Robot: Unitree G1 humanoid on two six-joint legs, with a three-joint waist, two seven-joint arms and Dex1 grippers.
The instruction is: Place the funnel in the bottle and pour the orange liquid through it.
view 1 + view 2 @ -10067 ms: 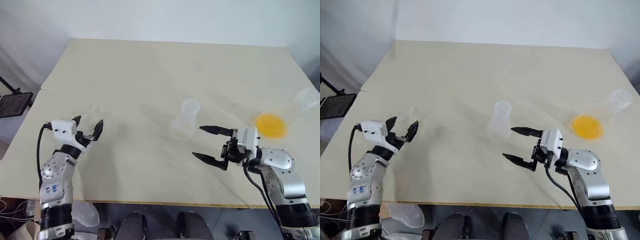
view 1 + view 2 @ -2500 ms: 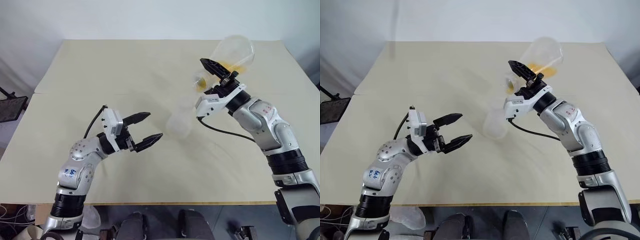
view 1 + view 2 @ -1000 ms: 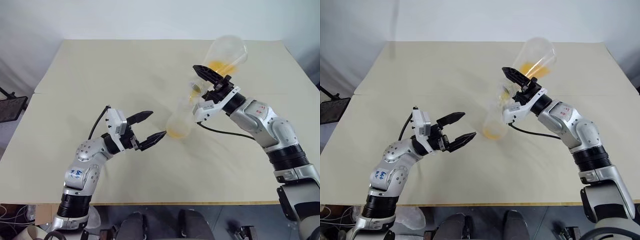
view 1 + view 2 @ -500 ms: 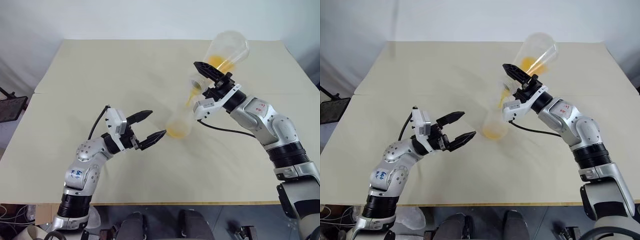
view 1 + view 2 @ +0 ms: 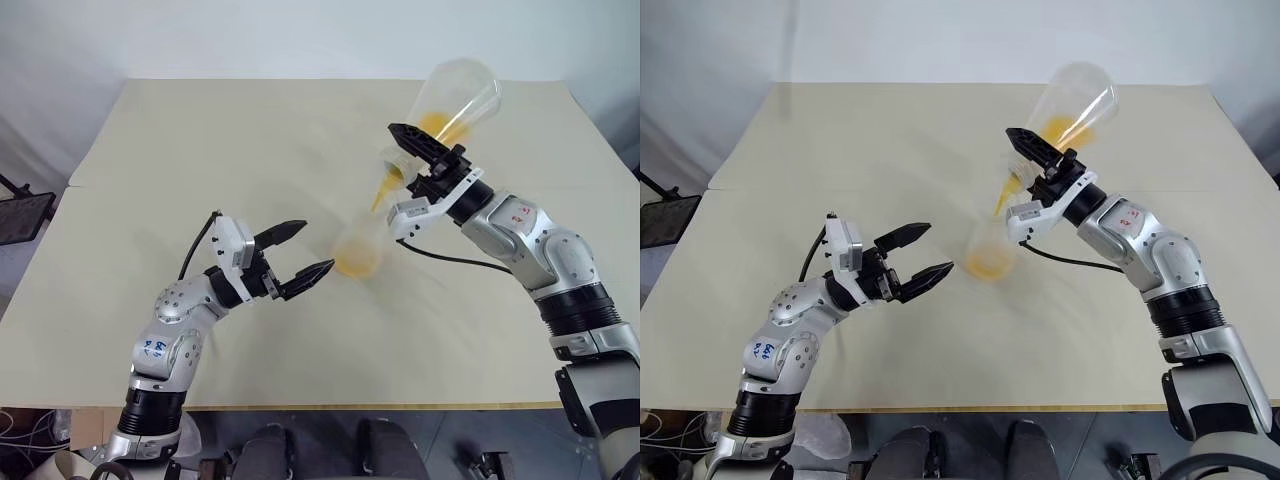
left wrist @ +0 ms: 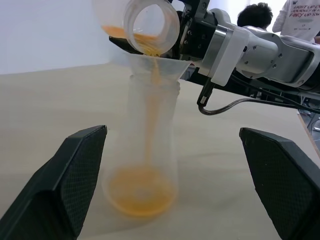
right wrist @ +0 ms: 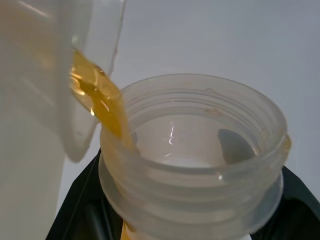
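Tipping the flask (image 5: 455, 100) in my clamped right gripper (image 5: 425, 165), I pour orange liquid (image 6: 150, 90) through the funnel (image 6: 159, 64) into the bottle (image 6: 145, 155); left gripper (image 5: 300, 252) spread beside it.

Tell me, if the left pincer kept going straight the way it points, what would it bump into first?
Most likely the bottle. The left pincer is open and the bottle stands right ahead between its fingers, with the funnel on top.
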